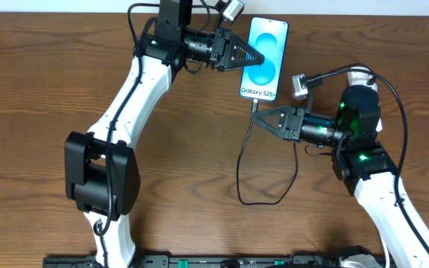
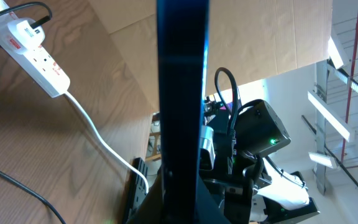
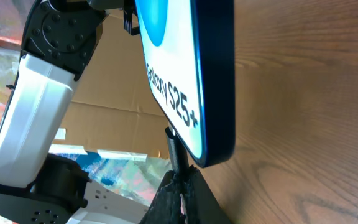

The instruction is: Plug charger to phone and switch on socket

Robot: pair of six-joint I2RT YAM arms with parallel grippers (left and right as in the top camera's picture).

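The phone (image 1: pixel 265 56) faces screen up at the back of the table, its "Galaxy S25+" end toward the front. My left gripper (image 1: pixel 259 57) is shut on its left side; in the left wrist view the phone's dark edge (image 2: pixel 182 93) runs up between my fingers (image 2: pixel 182 193). My right gripper (image 1: pixel 258 116) is shut on the charger's black plug tip (image 3: pixel 176 149), which meets the phone's short end (image 3: pixel 194 74); how deep it sits I cannot tell. The charger cable (image 1: pixel 242 167) loops toward the front. The socket (image 2: pixel 35 50) shows partly in the overhead view, behind the right arm, and clearly in the left wrist view.
The socket's white cord (image 2: pixel 98 140) runs across the wood toward the table edge. A black cable (image 2: pixel 17 186) crosses the lower left of that view. The right arm's body (image 1: pixel 360 126) stands to the right of the phone.
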